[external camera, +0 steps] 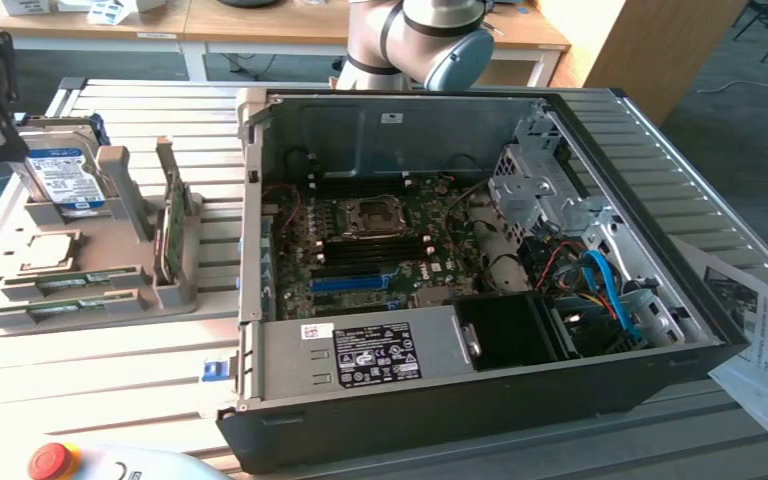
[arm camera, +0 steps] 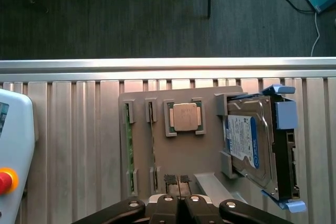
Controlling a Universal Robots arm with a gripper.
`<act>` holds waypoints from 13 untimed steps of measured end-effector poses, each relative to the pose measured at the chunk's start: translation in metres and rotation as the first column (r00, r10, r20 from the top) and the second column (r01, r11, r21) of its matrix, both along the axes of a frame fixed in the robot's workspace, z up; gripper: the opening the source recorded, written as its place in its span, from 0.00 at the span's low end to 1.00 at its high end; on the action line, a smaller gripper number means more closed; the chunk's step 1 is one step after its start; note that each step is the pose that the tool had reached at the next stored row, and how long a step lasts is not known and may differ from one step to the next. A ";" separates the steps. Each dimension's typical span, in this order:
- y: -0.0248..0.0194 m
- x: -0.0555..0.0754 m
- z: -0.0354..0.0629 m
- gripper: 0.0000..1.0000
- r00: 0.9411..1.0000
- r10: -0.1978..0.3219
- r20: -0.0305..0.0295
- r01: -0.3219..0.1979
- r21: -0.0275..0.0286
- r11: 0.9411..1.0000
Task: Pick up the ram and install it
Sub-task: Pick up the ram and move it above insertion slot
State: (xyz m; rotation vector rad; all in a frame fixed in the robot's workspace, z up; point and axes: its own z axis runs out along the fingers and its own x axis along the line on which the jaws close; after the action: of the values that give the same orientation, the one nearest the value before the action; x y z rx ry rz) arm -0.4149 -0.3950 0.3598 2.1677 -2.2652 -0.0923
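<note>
Fingers (arm camera: 170, 180) pressed together; black pads | ram (arm camera: 127, 148): slim green stick; slotted in grey tray (arm camera: 178, 156)

Gripper (arm camera: 177, 182): black, with silvery screws. Under it, a plain grey holder (arm camera: 173, 156). To one side of it, the ram (arm camera: 127, 148) and its twin (arm camera: 152, 145) show thin green edges, possibly with dark chips. To the other side, a silver hard drive (arm camera: 242, 140) with a blue-and-white label and a blue bracket (arm camera: 286, 114). Table (arm camera: 68, 129): pale, ribbed stripes.
</note>
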 end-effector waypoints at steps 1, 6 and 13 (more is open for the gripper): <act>0.0000 0.000 -0.0011 0.10 1.000 0.000 0.000 0.000 0.000 1.000; 0.0000 0.000 -0.0016 0.10 1.000 0.000 0.000 0.000 0.000 1.000; 0.0000 0.000 -0.0016 0.10 1.000 0.000 0.000 0.000 0.000 1.000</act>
State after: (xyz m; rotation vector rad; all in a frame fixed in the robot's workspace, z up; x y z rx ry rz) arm -0.4152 -0.3950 0.3582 2.1677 -2.2651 -0.0922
